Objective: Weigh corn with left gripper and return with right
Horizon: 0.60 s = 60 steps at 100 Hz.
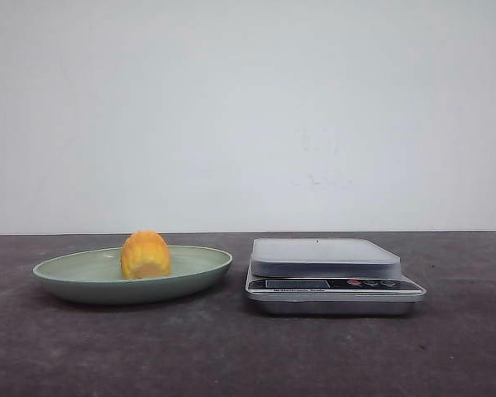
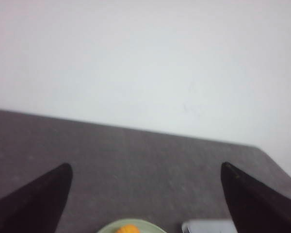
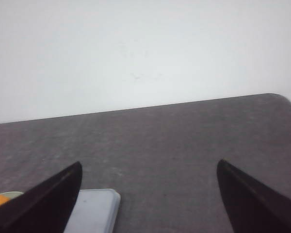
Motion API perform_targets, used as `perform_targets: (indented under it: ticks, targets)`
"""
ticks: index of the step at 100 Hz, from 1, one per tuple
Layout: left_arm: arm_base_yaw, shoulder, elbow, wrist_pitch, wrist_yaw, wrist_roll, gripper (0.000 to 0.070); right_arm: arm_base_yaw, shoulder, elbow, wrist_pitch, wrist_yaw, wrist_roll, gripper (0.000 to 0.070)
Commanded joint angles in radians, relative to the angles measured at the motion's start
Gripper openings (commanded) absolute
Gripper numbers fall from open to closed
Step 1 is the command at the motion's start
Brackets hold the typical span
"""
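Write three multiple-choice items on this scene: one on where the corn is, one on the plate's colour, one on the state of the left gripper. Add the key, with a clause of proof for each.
1. Where is the corn?
A. On the scale
B. On the plate
C. On the bare table

2. What colour is the plate?
A. Pale green
B. Red
C. Black

3. How is the left gripper?
A. Shut on the corn
B. Shut and empty
C. Open and empty

Key:
1 B: in the front view the corn sits inside the plate, left of the scale, whose platform holds nothing.
2 A: the rim and bowl of the plate show pale green against the dark table.
3 C: in the left wrist view the two fingers stand far apart with only table between them, and the corn lies away from them, on the plate.
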<state>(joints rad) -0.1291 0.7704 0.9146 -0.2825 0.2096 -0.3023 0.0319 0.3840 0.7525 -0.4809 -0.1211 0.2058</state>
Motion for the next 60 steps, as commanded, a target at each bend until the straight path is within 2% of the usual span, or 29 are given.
perform_targets:
  ticks: [1, 26, 38, 60]
  targets:
    - [-0.032, 0.121, 0.024, -0.016, 0.004, 0.014, 0.0595, 0.004, 0.013, 0.018, 0.004, -0.019, -0.008, 0.0563]
    - [-0.163, 0.502, 0.056, -0.009, -0.012, 0.014, 0.0595, 0.005, 0.047, 0.019, -0.012, -0.042, -0.008, 0.0564]
    - [-0.209, 0.628, 0.056, -0.009, -0.063, 0.013, 0.0595, 0.005, 0.060, 0.022, -0.016, -0.042, -0.009, 0.0564]
    - [-0.279, 0.780, 0.056, 0.047, -0.092, 0.006, 0.0595, 0.005, 0.060, 0.022, -0.016, -0.040, -0.009, 0.0564]
